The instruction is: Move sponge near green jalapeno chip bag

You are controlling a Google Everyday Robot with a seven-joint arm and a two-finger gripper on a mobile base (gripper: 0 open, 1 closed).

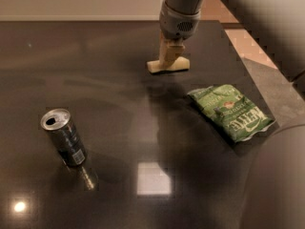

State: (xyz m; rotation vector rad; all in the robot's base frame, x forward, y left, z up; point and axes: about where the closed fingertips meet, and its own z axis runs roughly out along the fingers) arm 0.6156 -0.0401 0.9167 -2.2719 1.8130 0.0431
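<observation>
Camera view, left to right: a dark can (64, 137) stands upright at lower left on the dark surface (109, 80), well apart from everything else and unlikely to be disturbed. At upper centre the gripper (170, 60) hangs from the arm (181, 8), its jaws closed on the top of the sponge (157, 67). The sponge's underside is clear of the surface. The bag (231, 111) lies flat to the right of centre, lower in the frame than the sponge and apart from it. The risks, as I judge them: if the sponge drags, the soft foam could twist or slip out of the grip and be left short of the bag. Coming in too low or too far could push the light bag toward the surface's right edge, which is near it, or set the sponge on top of it instead of beside it. Letting go from too high could let the sponge bounce away.
</observation>
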